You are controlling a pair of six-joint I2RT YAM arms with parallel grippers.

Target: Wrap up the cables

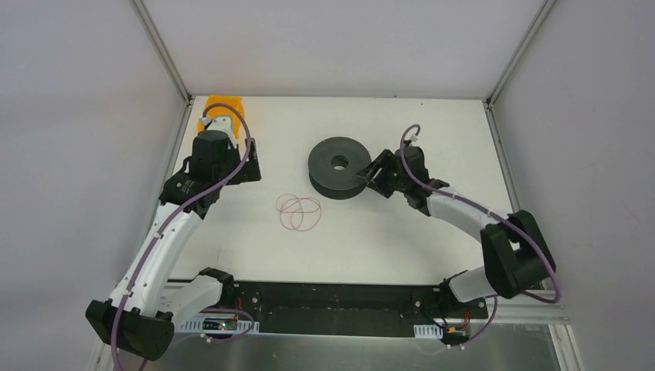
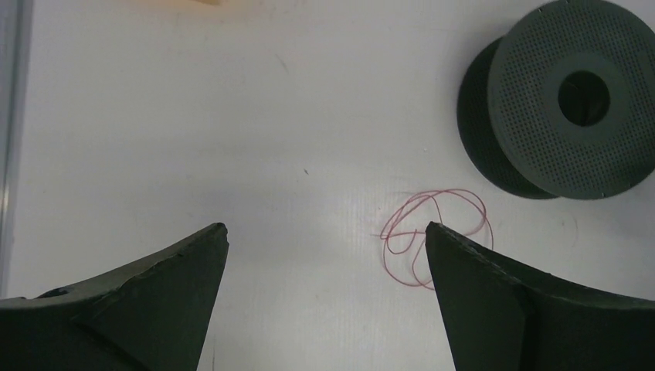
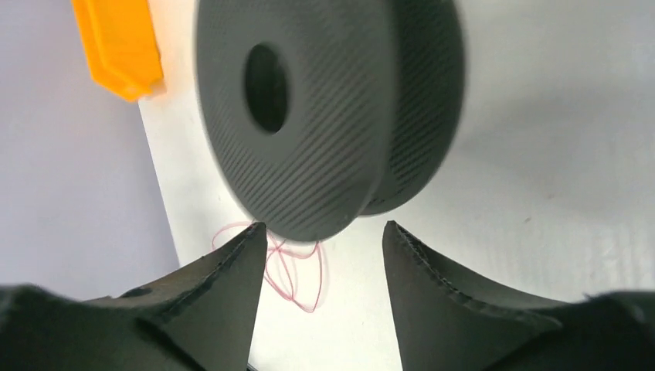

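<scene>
The cables are one thin reddish wire lying in loose loops on the white table, just left of and nearer than the dark grey spool. My left gripper hangs high over the table's left part, open and empty. In its wrist view the cables lie beside the right fingertip, and nothing is between the tips of the left gripper. My right gripper is at the spool's right edge. It stands open, with the blurred spool rim just past its tips and the cables beyond.
An orange plastic piece lies at the far left corner of the table, also seen in the right wrist view. Metal frame posts and grey walls close in the table on the left, right and back.
</scene>
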